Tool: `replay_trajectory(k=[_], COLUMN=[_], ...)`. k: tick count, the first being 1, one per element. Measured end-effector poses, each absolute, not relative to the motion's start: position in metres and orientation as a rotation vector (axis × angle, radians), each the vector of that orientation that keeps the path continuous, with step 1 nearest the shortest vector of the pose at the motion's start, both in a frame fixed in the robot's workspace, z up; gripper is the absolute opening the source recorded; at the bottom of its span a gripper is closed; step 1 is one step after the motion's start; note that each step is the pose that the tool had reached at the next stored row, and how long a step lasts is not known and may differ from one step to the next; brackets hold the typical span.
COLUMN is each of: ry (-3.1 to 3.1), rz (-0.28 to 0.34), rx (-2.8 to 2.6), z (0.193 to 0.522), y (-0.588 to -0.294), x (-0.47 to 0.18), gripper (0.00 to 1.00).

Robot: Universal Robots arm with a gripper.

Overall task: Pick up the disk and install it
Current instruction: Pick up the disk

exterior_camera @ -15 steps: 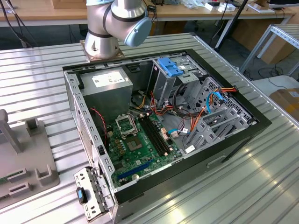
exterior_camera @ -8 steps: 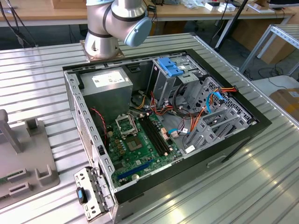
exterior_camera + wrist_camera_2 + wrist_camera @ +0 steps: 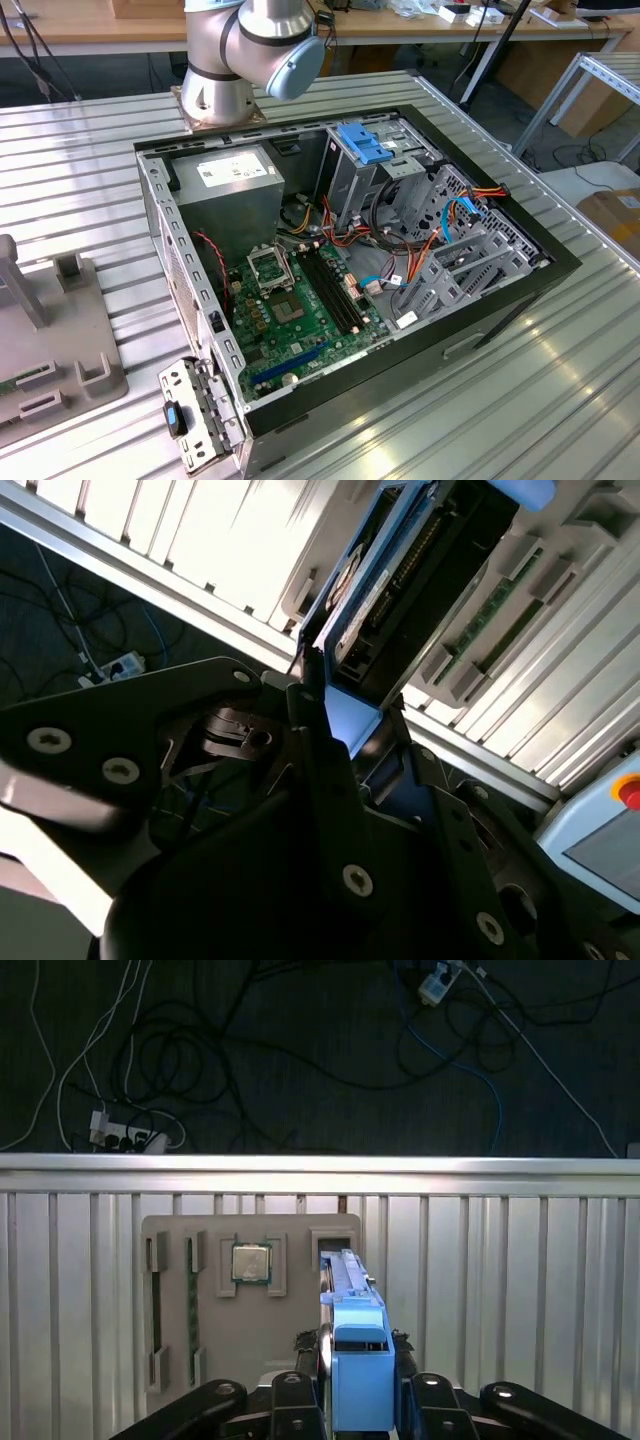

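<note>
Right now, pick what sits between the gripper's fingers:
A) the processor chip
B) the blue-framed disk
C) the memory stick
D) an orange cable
B: in the first wrist view the gripper has a finger on either side of the disk, while the processor chip lies apart on the grey tray.

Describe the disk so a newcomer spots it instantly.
In the first wrist view, find the grey fixture tray on the ribbed metal table. At its edge the gripper clamps the disk, standing on edge. Unlike the square chip and green memory stick lying in the tray, it is dark with bright blue rails.
</note>
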State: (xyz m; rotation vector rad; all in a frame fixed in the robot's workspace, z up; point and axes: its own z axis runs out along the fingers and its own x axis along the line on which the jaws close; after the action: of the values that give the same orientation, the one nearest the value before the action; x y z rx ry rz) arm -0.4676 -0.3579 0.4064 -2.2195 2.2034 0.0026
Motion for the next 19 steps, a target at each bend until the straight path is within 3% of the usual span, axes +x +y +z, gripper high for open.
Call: replay_trajectory(k=[19], ry=[2.203], rz=[0.003], rx=[-2.219], z=[0.454], y=[-0.358], x=[-0.468], gripper=[0.37])
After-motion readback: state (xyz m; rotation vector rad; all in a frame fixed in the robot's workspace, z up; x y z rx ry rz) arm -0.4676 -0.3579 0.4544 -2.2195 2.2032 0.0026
